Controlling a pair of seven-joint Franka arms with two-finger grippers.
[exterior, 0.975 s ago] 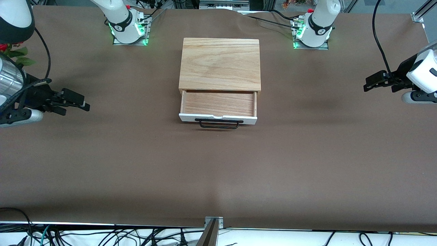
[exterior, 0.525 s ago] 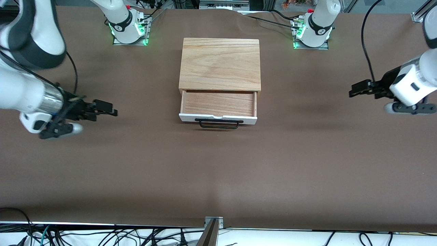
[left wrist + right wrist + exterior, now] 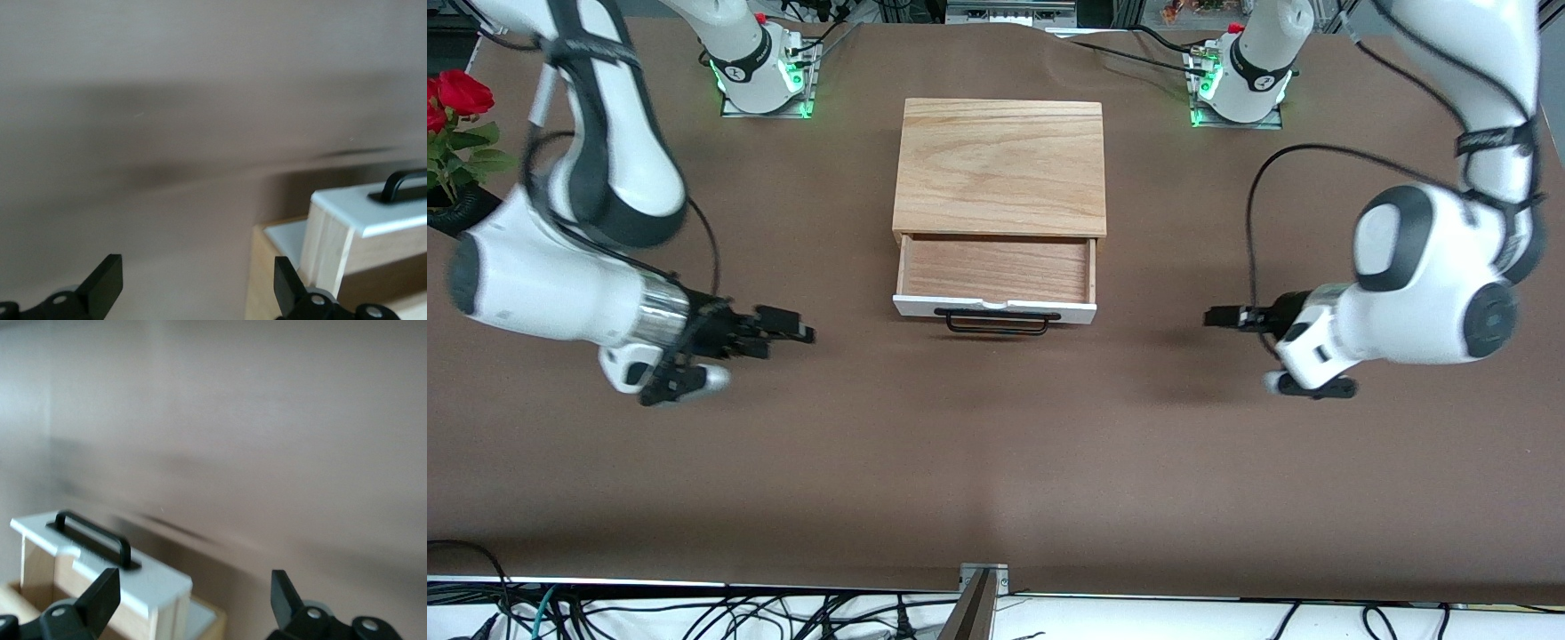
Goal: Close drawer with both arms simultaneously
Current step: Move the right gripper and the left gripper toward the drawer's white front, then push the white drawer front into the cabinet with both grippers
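Currently, front view: the drawer [image 3: 996, 283] stands pulled out of the oak-coloured box [image 3: 1000, 169] at mid-table, its white front panel [image 3: 994, 309] and black wire handle [image 3: 996, 322] on the side nearer the front camera than the box. The tray interior shows bare wood. The right gripper [image 3: 787, 327] is high over the brown table [image 3: 996, 462], toward the right arm's end, level with the drawer front and well apart from it, pointing toward the drawer. The left gripper [image 3: 1227, 316] is high over the table toward the left arm's end, likewise pointing at the drawer and well apart from it. Jaw spread is not readable from this view. A red rose [image 3: 454, 98] sits at the table edge by the right arm's end.

Left wrist view: the left gripper [image 3: 193, 290] has its jaws spread wide with nothing between them; both fingertips [image 3: 105, 283] are visible over bare table. The drawer [image 3: 363, 230] corner with white panel and handle [image 3: 400, 185] lies ahead, not in contact.

Right wrist view: the right gripper [image 3: 193, 600] also has its jaws wide apart and holds nothing; fingertips [image 3: 103, 593] are clear of the drawer [image 3: 100, 563], whose white panel and handle [image 3: 93, 537] show just ahead.
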